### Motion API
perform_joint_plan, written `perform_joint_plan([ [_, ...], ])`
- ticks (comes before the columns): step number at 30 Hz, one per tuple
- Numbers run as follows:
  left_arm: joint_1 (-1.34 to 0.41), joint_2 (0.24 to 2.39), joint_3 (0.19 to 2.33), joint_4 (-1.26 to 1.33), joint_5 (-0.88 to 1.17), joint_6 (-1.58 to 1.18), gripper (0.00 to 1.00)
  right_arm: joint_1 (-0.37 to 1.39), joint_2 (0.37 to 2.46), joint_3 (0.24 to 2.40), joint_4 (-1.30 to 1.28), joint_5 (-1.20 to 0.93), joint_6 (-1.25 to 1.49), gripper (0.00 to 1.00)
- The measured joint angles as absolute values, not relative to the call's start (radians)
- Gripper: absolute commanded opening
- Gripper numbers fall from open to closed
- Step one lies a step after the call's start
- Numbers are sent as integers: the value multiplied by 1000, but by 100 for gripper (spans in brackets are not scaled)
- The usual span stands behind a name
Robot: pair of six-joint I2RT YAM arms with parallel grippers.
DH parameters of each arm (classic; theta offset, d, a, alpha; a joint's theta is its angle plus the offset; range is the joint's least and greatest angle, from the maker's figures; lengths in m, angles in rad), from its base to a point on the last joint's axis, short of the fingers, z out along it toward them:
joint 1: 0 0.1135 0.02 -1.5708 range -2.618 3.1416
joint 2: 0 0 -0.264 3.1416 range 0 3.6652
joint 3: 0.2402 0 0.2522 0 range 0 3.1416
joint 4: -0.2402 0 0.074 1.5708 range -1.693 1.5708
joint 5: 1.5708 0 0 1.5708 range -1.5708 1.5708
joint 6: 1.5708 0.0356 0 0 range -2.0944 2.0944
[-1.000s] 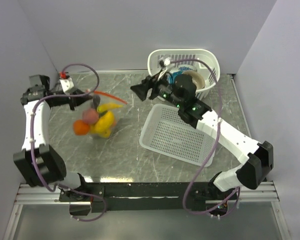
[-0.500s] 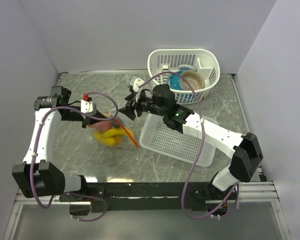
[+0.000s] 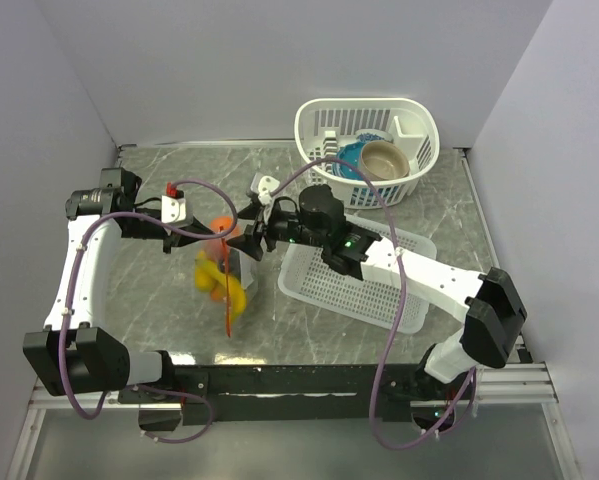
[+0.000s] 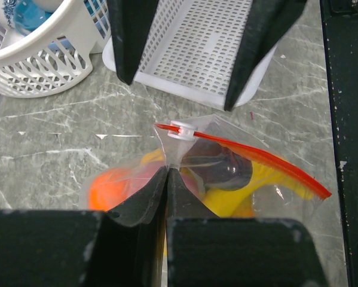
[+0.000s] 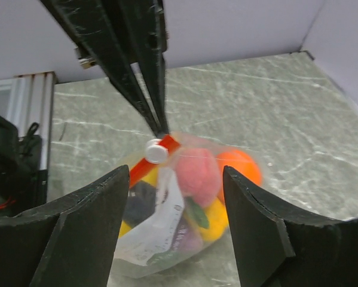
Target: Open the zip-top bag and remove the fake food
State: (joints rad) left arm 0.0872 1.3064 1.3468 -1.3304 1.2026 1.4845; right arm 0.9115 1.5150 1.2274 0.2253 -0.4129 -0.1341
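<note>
**Square up on the slider, then pull along the strip**

The left claw [image 4: 167,174] is clamped tight on a fold of the zip-top bag [image 5: 162,228], just beneath the white slider [image 4: 180,130]. The pouch hangs below that claw with the fake food [image 5: 196,173] bunched inside: a pink piece, an orange one and some yellow ones. The red-orange zipper strip [image 4: 268,165] runs off to one side of the left claw and looks closed along its length.

The right claw [image 5: 174,176] is spread wide and grips nothing. The slider sits straight ahead of it, centred between its fingers and untouched.

To do this step well, the right claw should go forward until the slider lies between its pads. It should close on the slider alone, missing the loose film and the left claw's tips just behind it. The pull should follow the strip, away from the left claw; a sideways tug would likely twist the crinkly pouch. Whether the pouch touches the surface, I cannot tell
</note>
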Motion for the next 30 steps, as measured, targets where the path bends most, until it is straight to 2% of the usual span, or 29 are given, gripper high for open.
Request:
perform_joint_plan([
  [10,87,1306,1347,-1330,1211,1490,9,979,1560,1284,228,-330,-75,72],
  [24,87,1308,1346,-1329,1233,1512,9,1003,1667,1405,126,-184,-24,63],
  [27,87,1309,1345,-1328,1234,1523,9,1008,1667,1405,118,-166,-19,56],
  [30,87,1314,1345,-1325,1239,1527,9,1013,1666,1404,114,-155,-14,43],
])
